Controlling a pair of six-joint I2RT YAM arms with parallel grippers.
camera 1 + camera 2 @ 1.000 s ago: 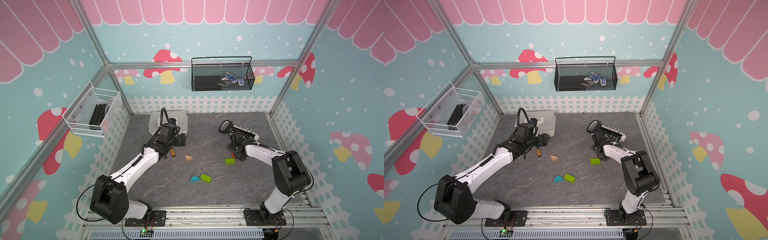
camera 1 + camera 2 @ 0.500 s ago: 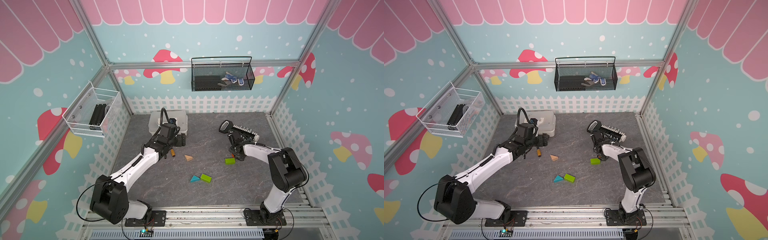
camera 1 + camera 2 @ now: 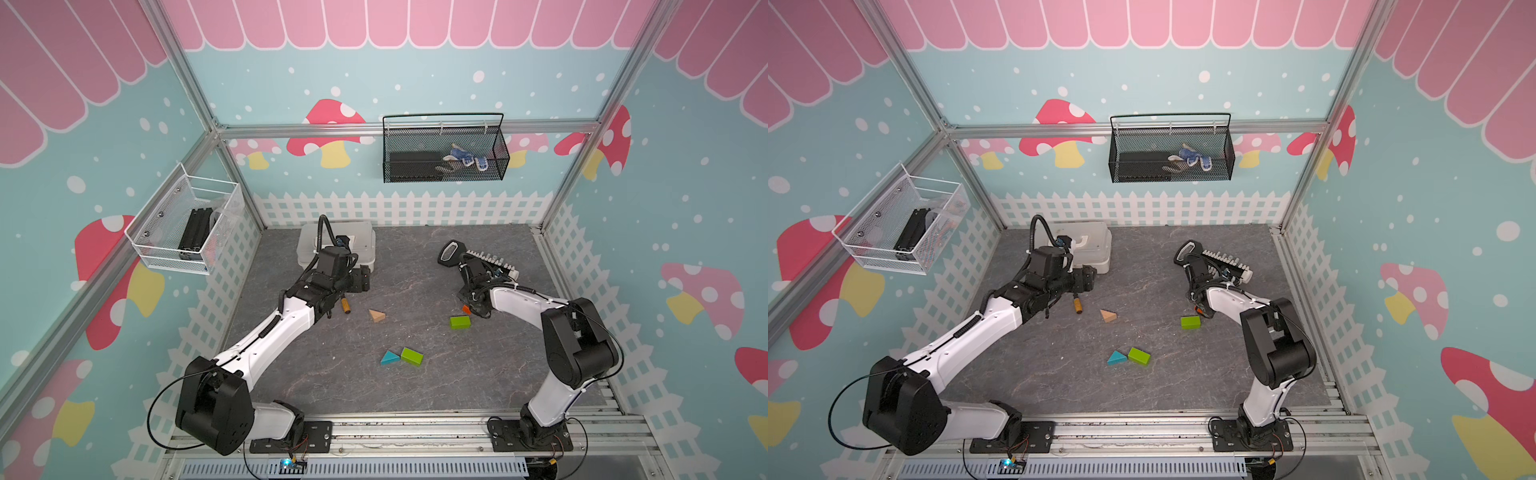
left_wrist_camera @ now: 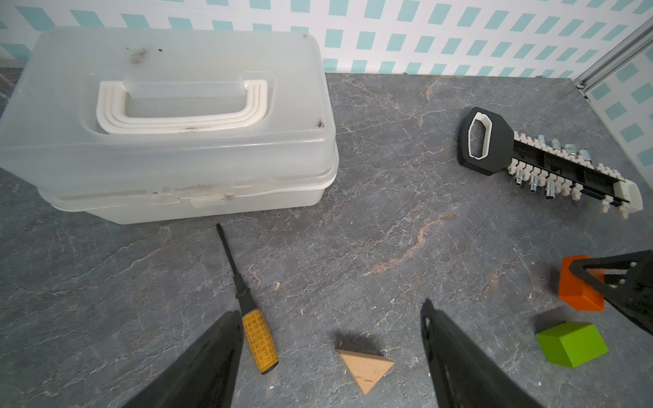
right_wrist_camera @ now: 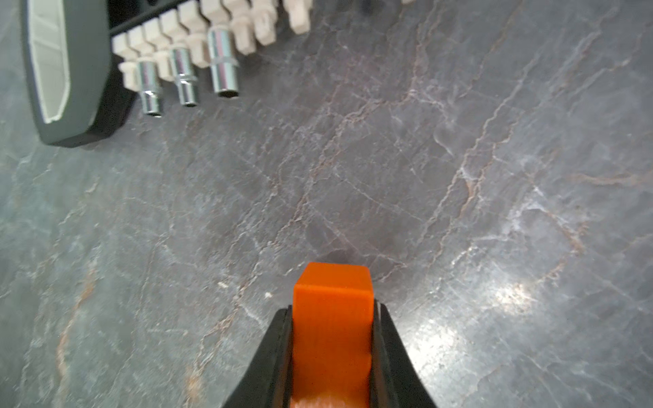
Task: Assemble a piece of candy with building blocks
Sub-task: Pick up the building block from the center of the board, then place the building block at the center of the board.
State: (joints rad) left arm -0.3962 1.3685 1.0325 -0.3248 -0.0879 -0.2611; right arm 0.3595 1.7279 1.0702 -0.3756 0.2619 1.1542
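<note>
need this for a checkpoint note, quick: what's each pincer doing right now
left pincer: open, holding nothing
right pincer: closed on the orange block

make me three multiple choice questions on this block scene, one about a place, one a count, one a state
1. The teal triangle lies
A. right beside a lime-green block
B. alone, far from every block
C. stacked on top of a block

2. How many lime-green blocks are on the table?
A. one
B. two
C. three

3. The right gripper is
A. open and empty
B. shut on the orange block
C. shut on nothing

1 A: both top views show the two side by side.
2 B: the other green block lies near the right gripper.
3 B: the right wrist view shows both fingers against its sides.
</note>
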